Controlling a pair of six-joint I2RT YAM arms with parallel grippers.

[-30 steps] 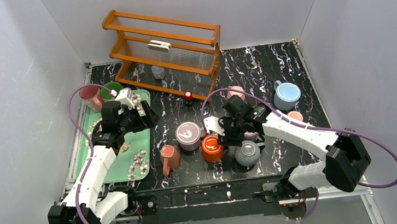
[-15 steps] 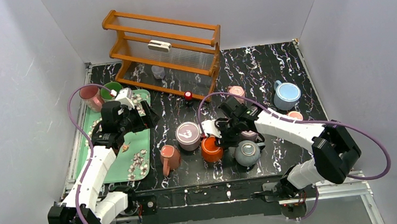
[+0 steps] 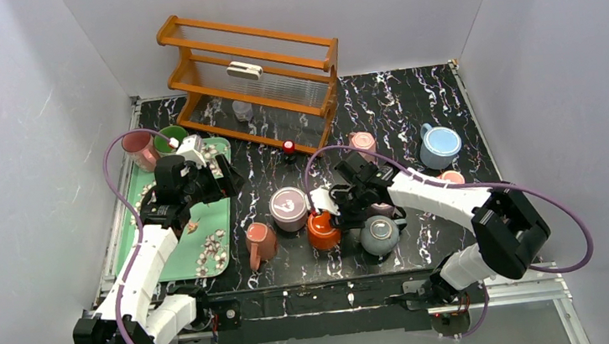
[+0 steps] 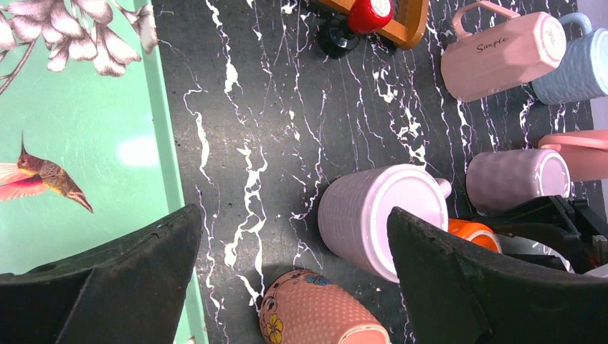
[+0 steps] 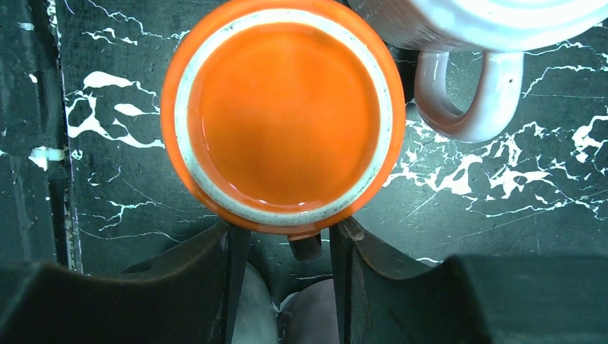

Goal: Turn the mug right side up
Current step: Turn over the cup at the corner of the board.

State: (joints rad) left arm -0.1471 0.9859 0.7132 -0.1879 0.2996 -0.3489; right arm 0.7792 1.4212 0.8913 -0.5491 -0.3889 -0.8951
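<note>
An orange mug (image 3: 323, 229) stands upside down on the black marble table, its glazed base facing up in the right wrist view (image 5: 283, 115). My right gripper (image 3: 335, 213) is just to the right of it. In the right wrist view the gripper (image 5: 287, 233) is open, with one finger on each side of the mug's short handle stub (image 5: 307, 246) and a gap on both sides. My left gripper (image 3: 224, 178) is open and empty, held above the table beside the tray's right edge (image 4: 294, 215).
A lilac upside-down mug (image 3: 289, 208) touches the orange one on the left. A pink floral mug (image 3: 261, 242) stands upside down. A grey mug (image 3: 379, 235) sits on the right. A green tray (image 3: 206, 232), a wooden rack (image 3: 254, 76), a blue mug (image 3: 439, 145) and a pink mug (image 3: 361, 143) stand further off.
My right gripper has slid left and closer to the orange mug, now straddling its handle. The left arm has not moved.
</note>
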